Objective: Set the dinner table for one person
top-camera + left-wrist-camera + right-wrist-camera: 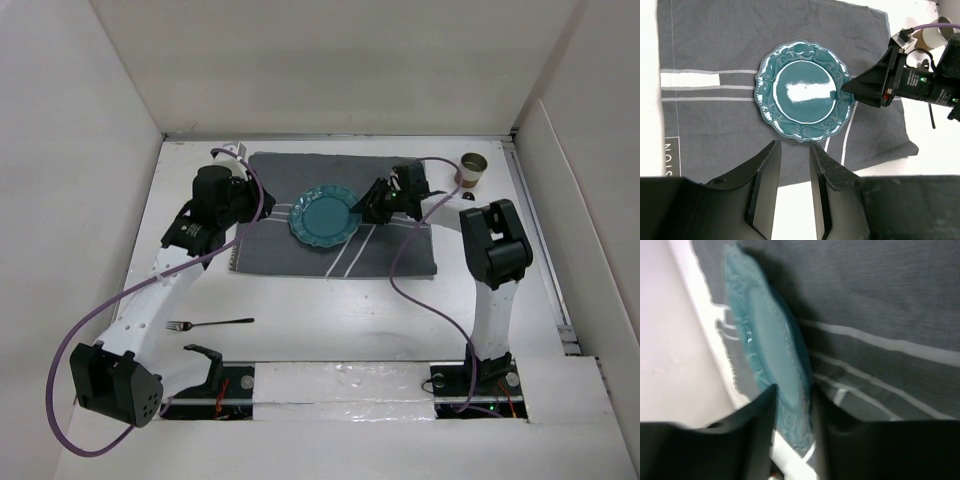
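Note:
A teal scalloped plate [325, 215] lies in the middle of a grey white-striped cloth mat [270, 250] on the white dinner table [330, 320]. My right gripper [366, 208] is at the plate's right rim. In the right wrist view the gripper [792, 390] has its fingers on either side of the rim of the plate [770, 340] and is opening. My left gripper [248, 196] hovers over the mat's left part, open and empty. In its wrist view the gripper [795, 145] points at the plate [804, 90]. A fork [210, 323] lies on the table at the near left.
A brown paper cup [472, 168] stands at the far right, off the mat. White walls close in the table on the left, back and right. The right arm's purple cable [400, 270] loops over the mat's right corner.

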`<state>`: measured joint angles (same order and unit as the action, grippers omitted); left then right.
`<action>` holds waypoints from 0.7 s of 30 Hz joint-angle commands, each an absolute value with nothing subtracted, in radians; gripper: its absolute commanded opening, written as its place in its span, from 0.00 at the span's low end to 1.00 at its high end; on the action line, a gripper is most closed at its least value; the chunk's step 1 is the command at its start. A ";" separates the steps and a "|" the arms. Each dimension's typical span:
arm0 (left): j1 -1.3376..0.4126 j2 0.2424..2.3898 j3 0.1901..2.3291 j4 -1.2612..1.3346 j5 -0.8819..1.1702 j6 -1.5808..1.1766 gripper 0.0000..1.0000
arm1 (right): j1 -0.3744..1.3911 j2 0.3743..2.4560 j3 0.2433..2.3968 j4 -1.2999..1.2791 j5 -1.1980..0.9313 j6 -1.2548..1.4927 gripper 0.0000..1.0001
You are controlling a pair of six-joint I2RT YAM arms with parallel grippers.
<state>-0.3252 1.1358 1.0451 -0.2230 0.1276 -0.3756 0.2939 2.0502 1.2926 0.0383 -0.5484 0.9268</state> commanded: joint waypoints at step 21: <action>-0.324 1.078 1.108 -0.337 0.095 -0.210 0.00 | -0.130 1.936 1.719 -0.423 -0.059 0.652 0.00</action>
<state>-0.3252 1.1145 1.0588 -0.3313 0.0963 -0.2455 -0.1177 1.9053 1.5932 -0.3767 -0.2188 0.6727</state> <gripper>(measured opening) 0.003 0.011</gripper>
